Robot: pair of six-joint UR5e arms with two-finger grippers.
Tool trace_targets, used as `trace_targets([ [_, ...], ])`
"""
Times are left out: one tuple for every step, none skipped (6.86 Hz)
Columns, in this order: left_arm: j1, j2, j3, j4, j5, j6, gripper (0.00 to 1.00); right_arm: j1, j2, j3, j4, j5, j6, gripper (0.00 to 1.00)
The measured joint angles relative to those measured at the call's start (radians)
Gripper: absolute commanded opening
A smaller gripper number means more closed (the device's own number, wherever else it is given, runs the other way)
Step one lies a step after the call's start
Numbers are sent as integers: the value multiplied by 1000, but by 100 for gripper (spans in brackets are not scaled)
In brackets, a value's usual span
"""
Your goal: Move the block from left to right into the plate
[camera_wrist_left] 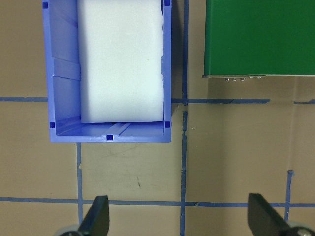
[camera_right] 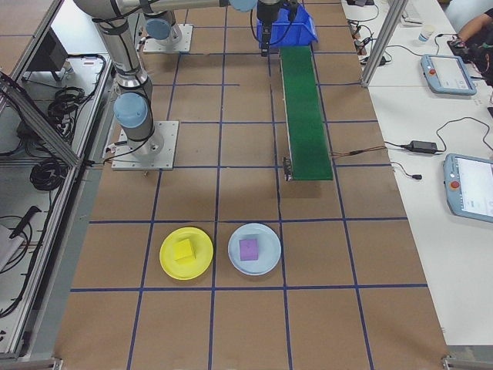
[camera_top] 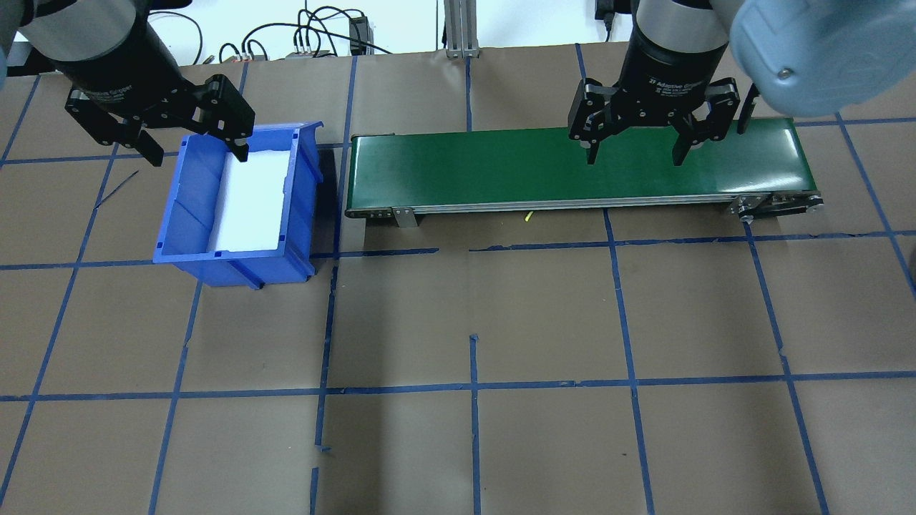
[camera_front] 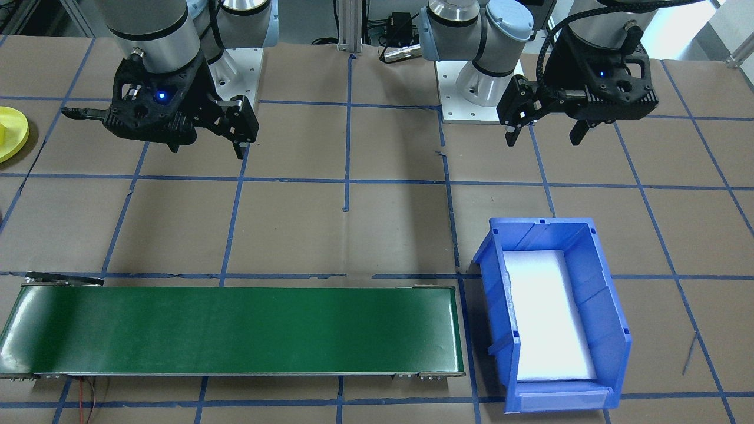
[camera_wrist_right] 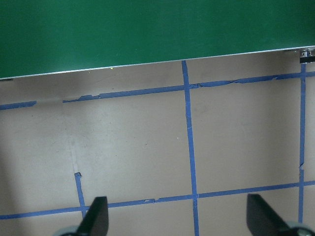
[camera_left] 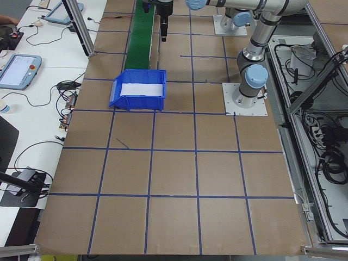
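Note:
The yellow plate (camera_right: 186, 253) lies on the table at the robot's far right, with a yellow block (camera_right: 184, 250) resting on it. Its edge also shows in the front-facing view (camera_front: 10, 134). My left gripper (camera_top: 195, 151) hangs open and empty over the robot-side end of the blue bin (camera_top: 236, 200); the left wrist view shows its fingertips (camera_wrist_left: 98, 216) spread above bare table. My right gripper (camera_top: 633, 150) hangs open and empty near the green conveyor belt (camera_top: 572, 168), far from the plate. The right wrist view shows only its fingers (camera_wrist_right: 96, 216), table and belt.
The blue bin (camera_front: 554, 312) holds only a white foam pad (camera_front: 545, 312). Beside the yellow plate lies a light blue plate (camera_right: 254, 249) with a purple block (camera_right: 248, 248) on it. The conveyor (camera_front: 235, 330) runs along the table's far side.

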Motion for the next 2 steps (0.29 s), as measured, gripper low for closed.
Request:
trace_targets([
  [0,0,0,0,0,0,100,1,-1,1,0,-3,0,100],
  [0,0,0,0,0,0,100,2,-2,2,-1,-4,1,100],
])
